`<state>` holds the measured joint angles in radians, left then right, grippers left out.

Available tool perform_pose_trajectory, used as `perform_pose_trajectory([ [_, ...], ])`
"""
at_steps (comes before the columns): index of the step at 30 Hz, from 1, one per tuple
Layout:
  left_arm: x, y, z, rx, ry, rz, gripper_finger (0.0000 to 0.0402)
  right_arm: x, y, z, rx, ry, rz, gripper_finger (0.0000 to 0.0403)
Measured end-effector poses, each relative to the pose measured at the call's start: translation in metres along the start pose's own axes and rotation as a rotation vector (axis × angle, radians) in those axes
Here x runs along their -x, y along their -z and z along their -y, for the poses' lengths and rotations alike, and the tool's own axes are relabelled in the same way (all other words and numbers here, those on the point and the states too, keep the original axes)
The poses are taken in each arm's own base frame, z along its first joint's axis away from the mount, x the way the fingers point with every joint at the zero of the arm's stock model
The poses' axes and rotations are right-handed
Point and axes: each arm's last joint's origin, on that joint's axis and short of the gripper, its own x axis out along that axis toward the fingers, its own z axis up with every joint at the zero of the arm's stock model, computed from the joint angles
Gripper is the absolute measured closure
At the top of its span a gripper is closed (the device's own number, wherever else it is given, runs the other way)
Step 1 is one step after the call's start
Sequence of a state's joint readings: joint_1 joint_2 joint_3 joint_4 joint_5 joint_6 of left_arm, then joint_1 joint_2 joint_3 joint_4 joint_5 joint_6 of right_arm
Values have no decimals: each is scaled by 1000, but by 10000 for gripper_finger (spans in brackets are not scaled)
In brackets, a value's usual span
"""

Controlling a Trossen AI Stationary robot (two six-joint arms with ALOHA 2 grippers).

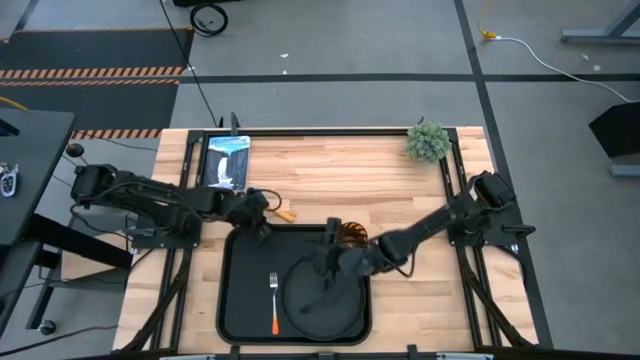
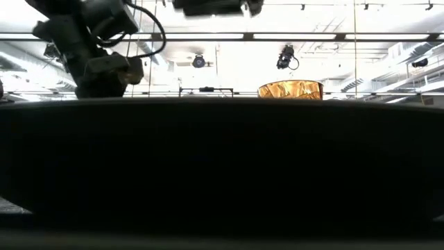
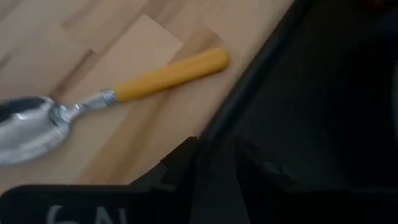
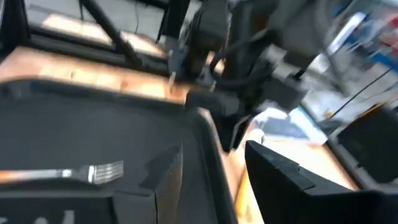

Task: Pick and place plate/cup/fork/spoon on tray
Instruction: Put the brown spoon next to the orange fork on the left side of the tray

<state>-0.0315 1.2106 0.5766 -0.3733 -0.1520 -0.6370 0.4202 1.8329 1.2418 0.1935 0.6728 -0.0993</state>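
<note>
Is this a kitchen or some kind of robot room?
Probably a robot lab or workshop, not a kitchen. A wooden table stands on a grey concrete floor with hazard-striped mats, cables trail across the floor, and industrial ceiling lights hang beyond.

Even overhead light falls on the surface (image 1: 330, 170), shadows faint. The low view is backlit: bright ceiling lamps, a black tray (image 2: 222, 173) rim filling it. Both wrist views blur; the spoon (image 3: 93, 99) looks soft.
</note>
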Motion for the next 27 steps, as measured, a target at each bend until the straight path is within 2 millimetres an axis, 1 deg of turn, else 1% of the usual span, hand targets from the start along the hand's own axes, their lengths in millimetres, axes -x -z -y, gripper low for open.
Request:
perform_pose_trajectory([
  [2, -1, -5, -7, -32, -2, -5, 285, -4, 0, 12, -27, -35, -26, 222],
  [4, -2, -9, -14, -63, 0, -13, 285, -4, -2, 27, -54, -60, -50, 222],
  [8, -3, -15, -30, -122, -8, -44, 285, 4, -13, 54, -80, -51, -60, 222],
  [11, -4, -19, -40, -152, -36, -44, 281, 10, -20, 67, -76, -39, -45, 222],
  [14, -4, -23, -48, -182, -37, -42, 260, 14, -24, 72, -54, -43, -32, 222],
  [18, -4, -27, -55, -225, -24, -40, 216, 14, -24, 73, -12, -58, -38, 222],
  [21, -4, -28, -58, -228, -28, -33, 193, 14, -23, 73, 1, -72, -40, 222],
  [23, -5, -31, -60, -217, -36, -36, 188, 14, -23, 73, 0, -97, -37, 222],
  [27, -9, -47, -56, -222, -48, -58, 192, 13, -25, 74, -11, -112, -17, 222],
])
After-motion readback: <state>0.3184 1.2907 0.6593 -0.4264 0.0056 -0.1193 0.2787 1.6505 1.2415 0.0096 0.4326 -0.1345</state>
